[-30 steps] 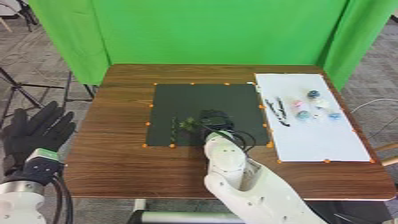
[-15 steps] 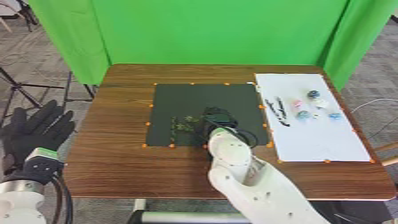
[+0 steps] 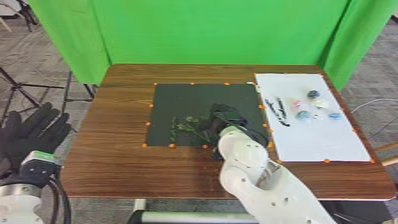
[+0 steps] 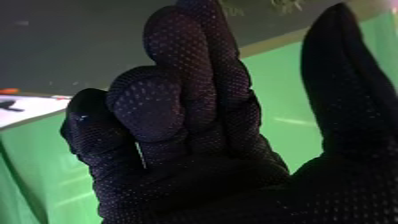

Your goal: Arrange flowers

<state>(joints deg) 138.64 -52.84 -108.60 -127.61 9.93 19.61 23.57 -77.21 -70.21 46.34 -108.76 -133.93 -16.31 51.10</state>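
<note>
Flowers (image 3: 303, 115) lie loose on the white sheet (image 3: 320, 142) at the three o'clock side of the brown bench (image 3: 115, 150). Nearest, the left hand (image 3: 34, 134) is off at nine o'clock beside the bench, released, its fingers straight and spread. The right arm (image 3: 242, 152) comes in from five o'clock over the bench's near edge. Its hand (image 3: 229, 114) is above the black mat (image 3: 202, 95), toward three o'clock from the mat's middle; the right wrist view shows it released, fingers loosely bent and thumb standing apart. Around the mat's eight o'clock lie leafy green sprigs (image 3: 189, 124), with a slim dark green stem (image 3: 173, 131) just beside them; whether the sprigs touch the right hand I cannot tell. Farther over, dark twigs (image 3: 281, 111) run along the sheet's nine o'clock side. Among the flower heads, pale blue and blue ones sit nearer, a pink one (image 3: 298, 104) and a white one (image 3: 321, 103) beyond, and a dark blue one (image 3: 314, 94) toward twelve. Past the bench, at twelve o'clock, hangs a green curtain (image 3: 213, 35).
</note>
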